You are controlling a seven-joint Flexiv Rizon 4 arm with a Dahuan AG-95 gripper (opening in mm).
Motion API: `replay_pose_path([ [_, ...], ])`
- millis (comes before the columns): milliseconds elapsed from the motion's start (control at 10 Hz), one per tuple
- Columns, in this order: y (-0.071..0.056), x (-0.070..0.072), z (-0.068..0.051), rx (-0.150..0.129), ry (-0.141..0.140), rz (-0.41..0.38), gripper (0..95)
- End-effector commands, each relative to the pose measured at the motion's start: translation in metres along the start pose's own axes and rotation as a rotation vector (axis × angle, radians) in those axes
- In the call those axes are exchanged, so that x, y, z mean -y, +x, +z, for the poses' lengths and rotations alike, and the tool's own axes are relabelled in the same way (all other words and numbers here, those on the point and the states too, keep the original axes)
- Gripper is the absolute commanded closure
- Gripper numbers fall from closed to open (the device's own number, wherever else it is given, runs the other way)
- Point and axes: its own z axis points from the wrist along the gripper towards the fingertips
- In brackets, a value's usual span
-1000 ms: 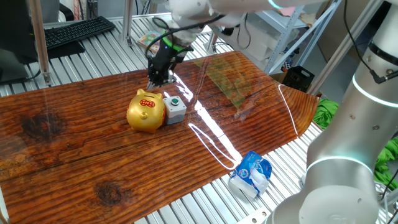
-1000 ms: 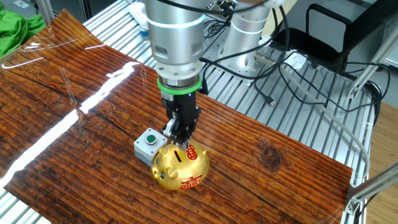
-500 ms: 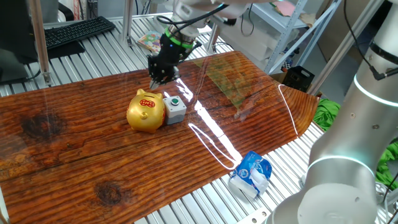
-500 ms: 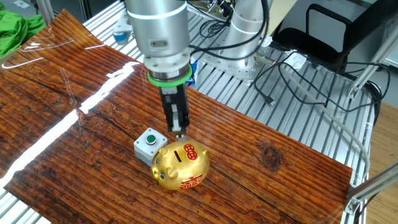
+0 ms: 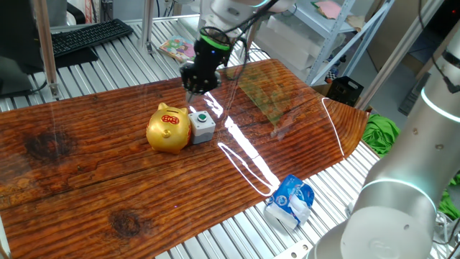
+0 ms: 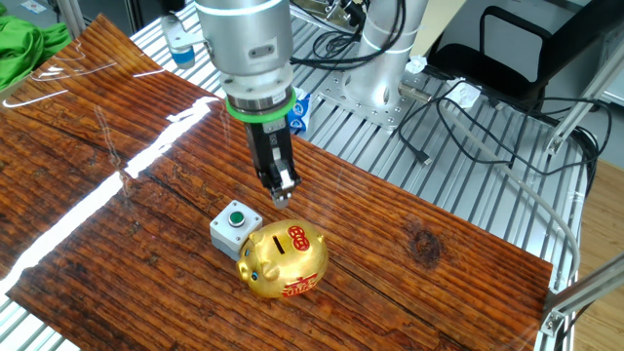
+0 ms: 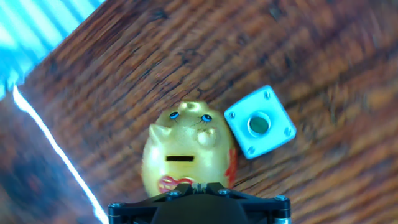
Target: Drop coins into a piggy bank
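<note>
— How was the claw (image 6: 282,194) found?

— Its fingers were seen pressed together, with nothing visibly held between them. It was pointed steeply down and hung above the worktop (image 5: 86,144), touching neither object.

— And where was the piggy bank (image 6: 284,258) placed?

— It was seen standing upright on the wooden worktop, well in from the edges, its slot on top uncovered. A small grey box with a green button (image 6: 233,227) was set just beside it. In the hand view the piggy bank was seen from above, the box next to its snout.
</note>
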Motion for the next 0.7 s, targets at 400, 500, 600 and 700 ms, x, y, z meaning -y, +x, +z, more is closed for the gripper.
replay_pose_path([
  [400,-0.003,0.027,-0.005,0.080,0.113,-0.413,95.0],
  [500,-0.007,0.029,-0.002,0.099,0.124,-0.449,95.0],
  [600,-0.012,0.033,0.003,0.117,0.136,-0.482,95.0],
  [700,-0.015,0.035,0.006,0.120,0.142,-0.495,95.0],
])
